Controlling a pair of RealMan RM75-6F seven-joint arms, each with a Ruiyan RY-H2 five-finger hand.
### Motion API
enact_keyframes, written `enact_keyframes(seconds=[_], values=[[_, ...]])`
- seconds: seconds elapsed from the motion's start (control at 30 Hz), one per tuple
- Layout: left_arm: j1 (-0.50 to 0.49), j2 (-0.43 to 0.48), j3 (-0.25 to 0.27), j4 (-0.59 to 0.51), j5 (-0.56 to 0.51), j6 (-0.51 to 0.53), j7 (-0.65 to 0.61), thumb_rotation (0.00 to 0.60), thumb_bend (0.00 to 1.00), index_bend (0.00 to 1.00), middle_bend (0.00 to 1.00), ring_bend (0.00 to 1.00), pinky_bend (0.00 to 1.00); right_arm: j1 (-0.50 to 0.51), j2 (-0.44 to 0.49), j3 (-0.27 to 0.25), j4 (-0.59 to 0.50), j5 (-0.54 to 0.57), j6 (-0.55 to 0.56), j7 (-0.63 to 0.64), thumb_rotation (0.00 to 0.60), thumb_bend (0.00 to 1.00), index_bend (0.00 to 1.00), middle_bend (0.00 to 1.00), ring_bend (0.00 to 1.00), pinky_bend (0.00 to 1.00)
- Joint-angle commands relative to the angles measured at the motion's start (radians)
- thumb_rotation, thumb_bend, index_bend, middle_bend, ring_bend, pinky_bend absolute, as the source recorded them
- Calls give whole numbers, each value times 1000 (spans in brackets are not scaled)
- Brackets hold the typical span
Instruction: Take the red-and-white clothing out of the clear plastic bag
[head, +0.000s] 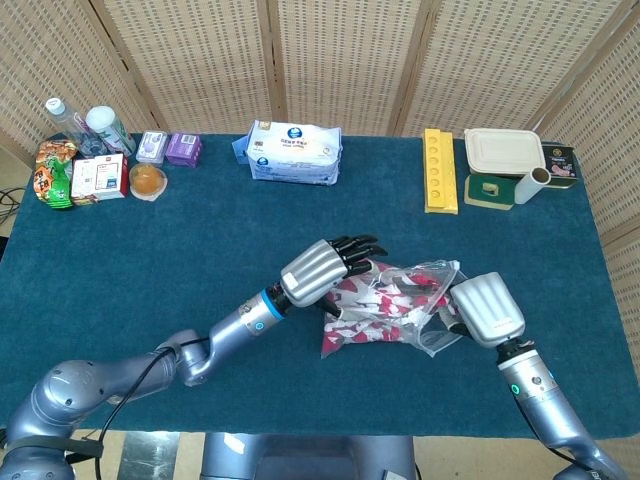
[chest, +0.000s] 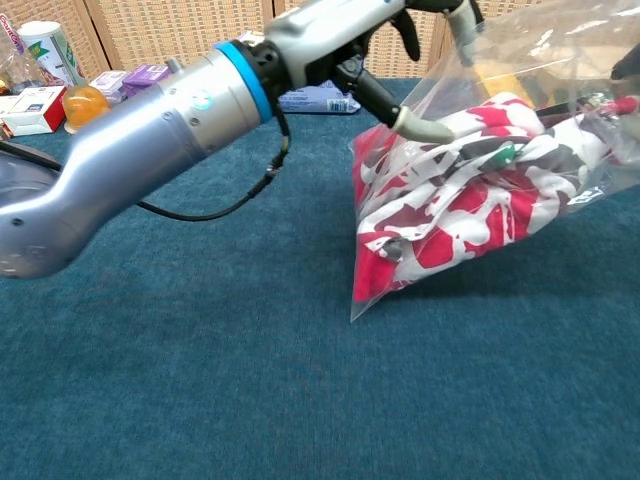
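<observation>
Left robot hand, fingers spread and empty, is poised at the clear plastic bag's left end; right robot hand pinches its right end. Red-and-white clothing is seen inside, lengthwise between them on the tabletop.

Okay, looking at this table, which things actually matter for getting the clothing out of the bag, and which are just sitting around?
Part of the job:
red-and-white clothing
clear plastic bag, with the clothing inside
left hand
right hand

Just lying about:
white-and-blue tissue pack
yellow rectangular tray
white lidded food container
two small purple boxes
round orange item
</observation>
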Motion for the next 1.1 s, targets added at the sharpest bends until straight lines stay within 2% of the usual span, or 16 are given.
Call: enact_keyframes(seconds=[0.03, 0.33, 0.57, 0.67, 0.8, 0.9, 1.1], values=[[32, 48, -1, -56, -18, -19, 47, 600, 0, 92, 209, 123, 283, -1, 3, -4, 1, -7, 1, -3, 435, 570, 656, 904, 1000, 998], [86, 108, -12, -116, -22, 1, 74, 600, 0, 83, 200, 111, 273, 1, 13, -10, -4, -24, -1, -19, 438, 570, 658, 907, 1000, 998], [139, 178, 22, -154, 2, 13, 104, 600, 0, 80, 200, 111, 273, 1, 14, -12, 15, -12, -9, -19, 436, 570, 658, 907, 1000, 998], [149, 216, 50, -161, 2, -38, 147, 600, 0, 90, 199, 111, 273, 0, 14, -16, 26, -13, -13, -13, 436, 570, 659, 907, 1000, 998], [144, 253, 70, -152, -3, -117, 254, 600, 0, 195, 199, 111, 270, -6, 16, -23, 44, -16, -14, -3, 435, 571, 659, 907, 1000, 997], [123, 249, 66, -124, -13, -181, 295, 600, 6, 248, 199, 111, 261, -10, 16, -30, 62, -16, -18, 8, 438, 570, 659, 908, 1000, 998], [55, 182, 35, -22, -41, -310, 332, 600, 26, 249, 199, 110, 255, -14, 13, -36, 95, -25, -23, 40, 439, 570, 660, 908, 1000, 997]])
